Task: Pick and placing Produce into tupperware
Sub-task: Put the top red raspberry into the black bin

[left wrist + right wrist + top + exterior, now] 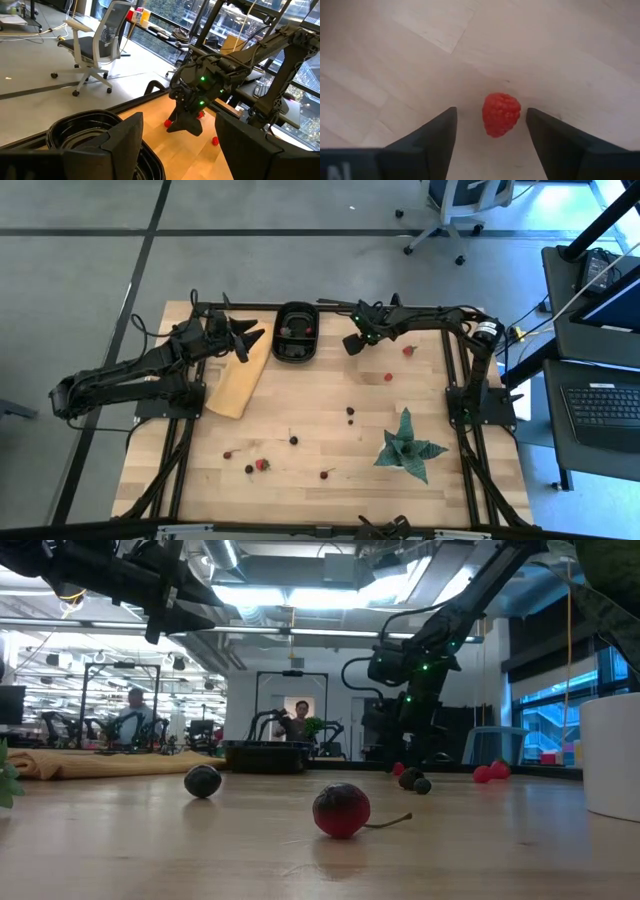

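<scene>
The black tupperware (296,332) stands at the table's far edge, with something red (308,330) inside. My right gripper (352,343) (491,110) is just right of it, pointing down, open. A red bumpy berry (501,114) lies on the wood between its fingers, and neither finger touches it. My left gripper (245,335) (179,120) hovers open left of the tub (85,130), above the tan cloth (240,375). More produce lies scattered on the table: red berries (409,351) (388,377) (262,464) and dark cherries (350,411) (293,440).
A green spiky plant (405,445) stands at the near right of the table. In the low view a red cherry (341,810) and a dark berry (203,781) lie close to the camera. Bare wood lies in the table's middle. An office chair (450,210) stands beyond the far edge.
</scene>
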You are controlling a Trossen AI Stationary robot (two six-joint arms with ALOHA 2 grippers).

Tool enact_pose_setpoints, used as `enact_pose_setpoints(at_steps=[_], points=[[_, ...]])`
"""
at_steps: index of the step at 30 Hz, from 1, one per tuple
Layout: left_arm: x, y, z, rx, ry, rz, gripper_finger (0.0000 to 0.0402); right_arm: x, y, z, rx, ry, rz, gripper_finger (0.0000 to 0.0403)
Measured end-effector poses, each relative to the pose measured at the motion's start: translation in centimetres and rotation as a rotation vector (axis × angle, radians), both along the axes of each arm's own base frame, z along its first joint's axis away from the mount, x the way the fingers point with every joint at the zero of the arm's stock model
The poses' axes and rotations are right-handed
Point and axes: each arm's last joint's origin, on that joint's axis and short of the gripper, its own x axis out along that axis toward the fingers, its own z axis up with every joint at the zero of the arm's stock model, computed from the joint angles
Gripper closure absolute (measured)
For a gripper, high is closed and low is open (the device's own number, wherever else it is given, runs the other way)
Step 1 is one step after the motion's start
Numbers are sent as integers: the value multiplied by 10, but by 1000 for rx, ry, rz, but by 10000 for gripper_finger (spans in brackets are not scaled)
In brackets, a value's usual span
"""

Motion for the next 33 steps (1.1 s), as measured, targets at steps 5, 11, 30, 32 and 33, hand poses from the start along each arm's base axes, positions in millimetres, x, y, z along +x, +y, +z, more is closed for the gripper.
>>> enact_pose_setpoints(at_steps=[5,11,30,32,33], points=[[0,0,0,0,1,0,162,0,0,0,-5,11,14,205],[0,0,0,5,3,0,162,-1,0,-1,-6,13,16,261],[0,0,-2,-3,22,-1,162,24,5,25,-13,-45,131,302],[0,0,-2,-3,22,-1,162,34,5,39,-34,-72,168,302],[0,0,-2,-3,22,-1,162,40,6,47,-48,-86,183,302]])
